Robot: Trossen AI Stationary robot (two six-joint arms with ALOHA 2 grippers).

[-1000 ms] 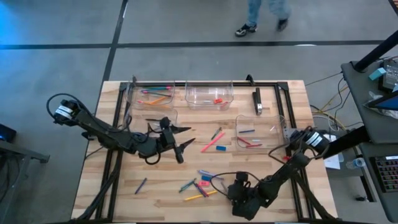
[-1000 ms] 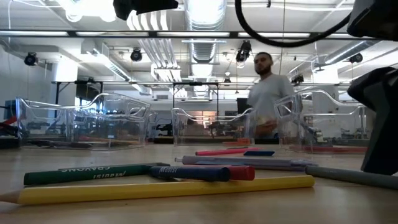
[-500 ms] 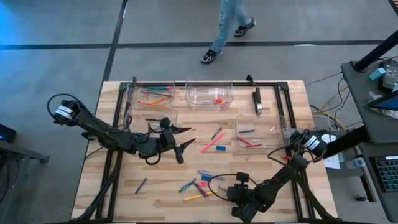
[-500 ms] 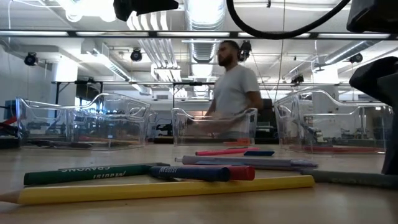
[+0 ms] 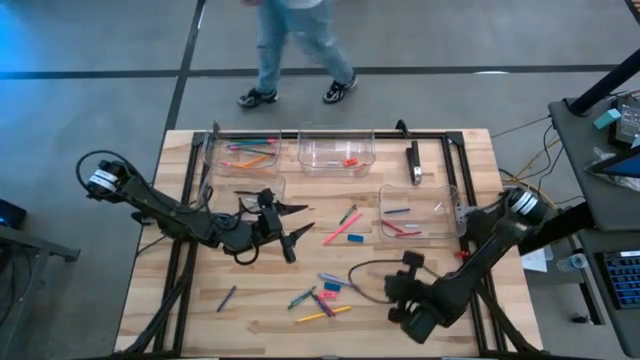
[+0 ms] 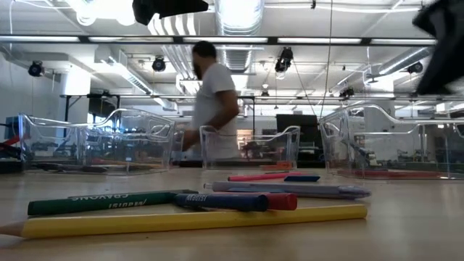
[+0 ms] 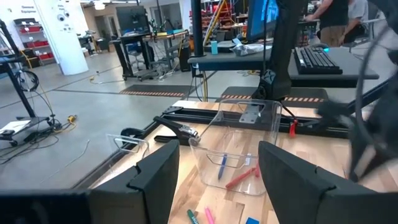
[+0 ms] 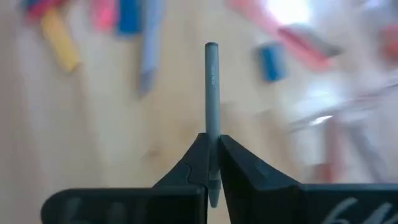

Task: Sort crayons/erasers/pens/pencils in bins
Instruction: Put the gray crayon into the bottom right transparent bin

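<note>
My right gripper [image 8: 213, 146] is shut on a grey pen [image 8: 212, 93] above the near right part of the table [image 5: 180, 300]; it shows as a dark blur [image 6: 438, 22] in the low view. My left gripper [image 5: 300, 220] hangs open and level over the table's middle left, with nothing between its fingers [image 7: 155, 177]. Four clear bins stand on the table: one with pencils [image 5: 245, 152], one with a red-orange eraser [image 5: 337, 152], one with crayons [image 5: 412, 212], and one [image 5: 248, 192] beside my left gripper. Loose sticks [image 5: 320, 297] lie on the near middle. My right gripper pinches the grey pen between its two fingers [image 8: 196, 165], close to one end [image 8: 212, 140]. The pen lies along the fingers; its long part sticks out forward past them, and a short stub shows behind. The pen is lifted clear of the table.
A pink pencil [image 5: 340, 235], a blue eraser [image 5: 354, 239] and a green stick [image 5: 347, 214] lie mid-table. A yellow pencil [image 6: 196, 220] and a green crayon [image 6: 101, 201] lie near the front. A black fixture [image 5: 413, 163] stands at the back right. A person [image 5: 290, 50] walks beyond the far edge.
My right gripper has risen from the table's near right and gone a little toward the right and far edges. The grey pen, which lay on the table, has been lifted clear with it. The person behind the table has walked toward the left.
</note>
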